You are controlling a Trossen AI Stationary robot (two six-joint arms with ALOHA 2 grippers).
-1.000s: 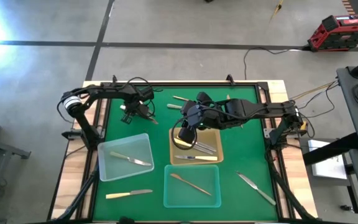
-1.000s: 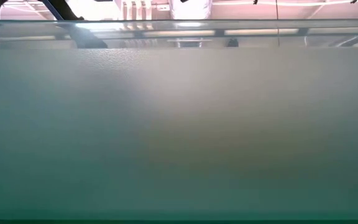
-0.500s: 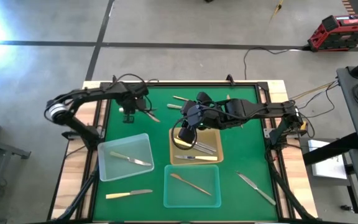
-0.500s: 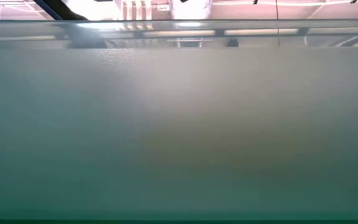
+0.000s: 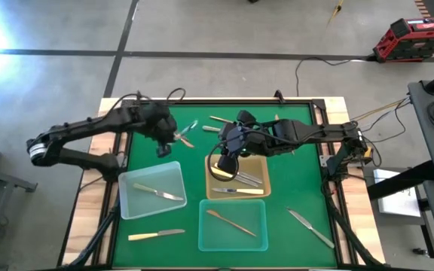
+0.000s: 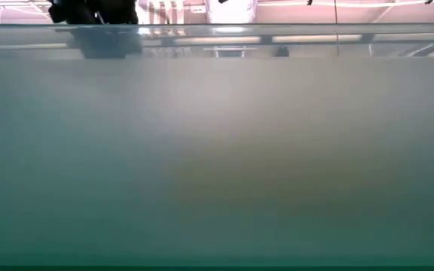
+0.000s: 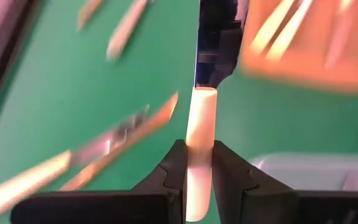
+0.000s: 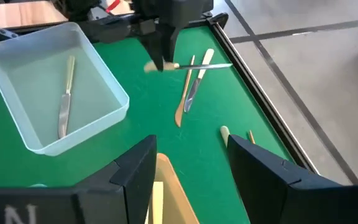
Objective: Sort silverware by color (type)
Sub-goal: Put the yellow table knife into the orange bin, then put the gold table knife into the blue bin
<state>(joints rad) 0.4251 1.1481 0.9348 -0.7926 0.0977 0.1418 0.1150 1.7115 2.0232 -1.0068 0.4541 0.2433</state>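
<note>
High view: left pincer [image 5: 164, 139] is clamped on a cream-handled knife [image 5: 185, 129] above the tabletop [image 5: 292, 173], with a tray [image 5: 151, 190] just beside it. Left wrist view: fingers [image 7: 174, 168] pinch the cream handle, blade pointing ahead. Right wrist view: right pincer [image 8: 188, 168] gapes empty, a gold piece [image 8: 181, 99] ahead.

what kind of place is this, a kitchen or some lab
Likely a robotics lab or workshop, not a kitchen: a bare concrete floor with taped lines, a red tool case on it, and a green mat table fitted with two robot arms.
</note>
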